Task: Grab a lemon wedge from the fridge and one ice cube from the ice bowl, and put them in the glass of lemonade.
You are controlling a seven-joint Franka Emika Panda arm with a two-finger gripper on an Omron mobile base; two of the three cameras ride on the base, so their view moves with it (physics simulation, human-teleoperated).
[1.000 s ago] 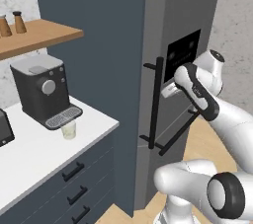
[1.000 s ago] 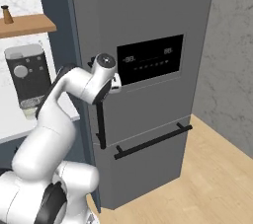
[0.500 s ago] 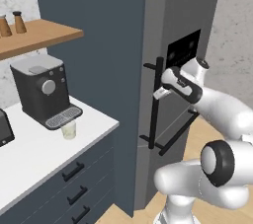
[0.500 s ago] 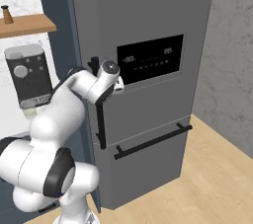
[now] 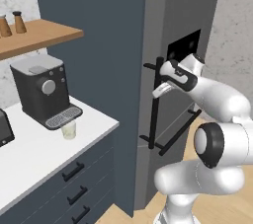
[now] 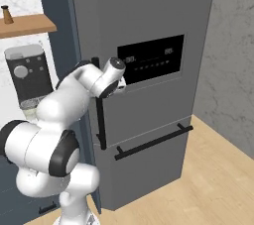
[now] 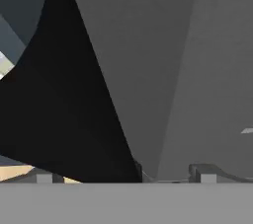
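gripper at the fridge's upright door handle

the gripper [image 5: 159,90] sits right at the vertical black handle [image 5: 154,104] of the fridge [image 6: 149,30], fingers spread wide, the bar looming black just ahead of the fingertips [image 7: 43,176] in the hand view; whether they touch it i cannot tell. the fridge door is shut. the black display panel [image 6: 151,60] lies just beyond the gripper, and the glass of lemonade [image 5: 68,130] stands well away to its side, on the white counter [image 5: 39,151] under the coffee machine [image 5: 42,90].

Fridge [image 6: 149,16] matt grey, metal-looking; its bar handle [image 5: 154,104] matt black; shelf [image 5: 37,38] at upper left bare wood; counter [image 5: 34,151] smooth white.
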